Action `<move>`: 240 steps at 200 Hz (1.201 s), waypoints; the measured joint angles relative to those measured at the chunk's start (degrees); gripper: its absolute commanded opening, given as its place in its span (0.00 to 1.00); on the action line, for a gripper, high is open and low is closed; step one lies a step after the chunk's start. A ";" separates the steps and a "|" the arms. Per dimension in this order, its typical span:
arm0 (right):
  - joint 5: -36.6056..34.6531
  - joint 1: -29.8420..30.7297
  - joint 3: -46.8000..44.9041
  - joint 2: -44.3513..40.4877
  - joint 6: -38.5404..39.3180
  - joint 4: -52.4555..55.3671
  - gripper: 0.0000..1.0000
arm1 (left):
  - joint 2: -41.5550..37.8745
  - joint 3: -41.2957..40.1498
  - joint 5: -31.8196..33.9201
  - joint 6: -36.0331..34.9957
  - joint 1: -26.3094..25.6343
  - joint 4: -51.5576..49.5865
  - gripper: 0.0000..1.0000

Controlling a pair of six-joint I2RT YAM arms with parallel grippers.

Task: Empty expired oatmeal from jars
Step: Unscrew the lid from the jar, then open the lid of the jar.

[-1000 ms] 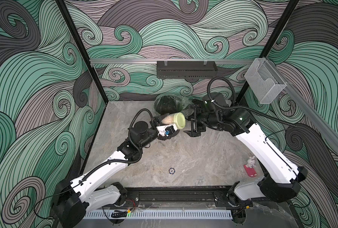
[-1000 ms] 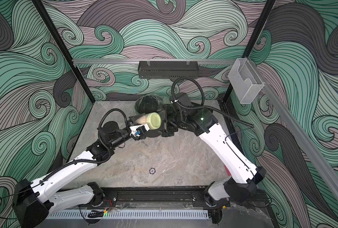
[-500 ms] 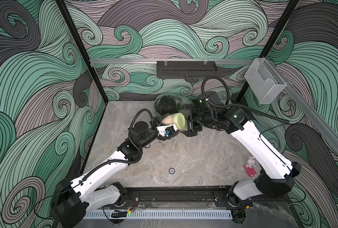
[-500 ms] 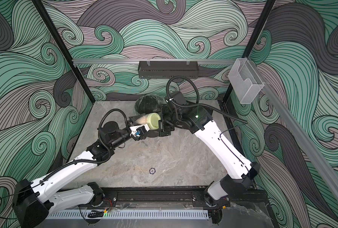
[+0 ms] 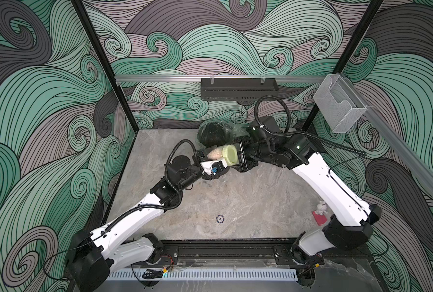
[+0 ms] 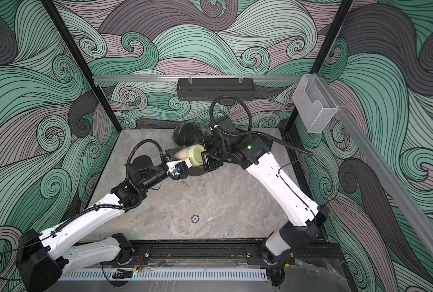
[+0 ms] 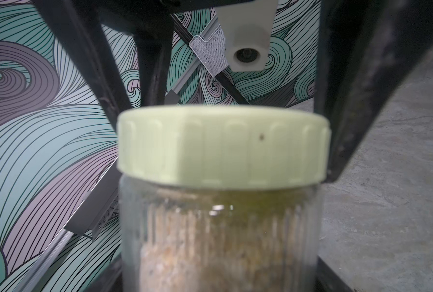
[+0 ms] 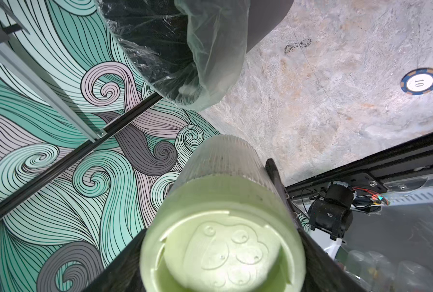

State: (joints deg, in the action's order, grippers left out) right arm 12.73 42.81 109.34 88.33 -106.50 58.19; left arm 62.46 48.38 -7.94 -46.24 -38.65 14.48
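Note:
A small clear glass jar lies on its side above the table, and my left gripper is shut on its glass body. Pale beige oatmeal fills it. The pale yellow-green lid is screwed on and faces my right gripper. The right gripper's black fingers lie against both sides of the lid. The left fingers show only at the bottom corners of the left wrist view.
A black round bin lined with clear plastic stands just behind the jar at the back wall. A blue poker chip lies near the table's front edge. A small red-and-white figure sits near the right arm's base.
My right arm moved left up to the jar, and its jaws closed in from wide open onto the lid. The left arm and jar stayed put.

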 measured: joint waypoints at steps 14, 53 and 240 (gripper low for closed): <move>0.33 -0.02 0.39 0.11 4.94 0.00 0.64 | 0.00 1.18 -0.07 0.74 0.00 -1.88 0.01; 2.36 -0.68 0.68 0.13 23.12 -0.33 0.57 | 0.00 3.45 -1.42 3.21 0.46 -6.21 0.01; 11.65 -3.85 -0.33 2.49 93.44 -2.97 0.45 | -0.04 5.09 -8.00 10.40 4.35 -13.66 0.00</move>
State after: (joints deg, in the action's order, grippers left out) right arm 24.38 38.96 109.01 90.83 -13.06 55.22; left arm 62.41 53.47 -15.94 -35.83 -34.30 0.82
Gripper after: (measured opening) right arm 0.785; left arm 0.800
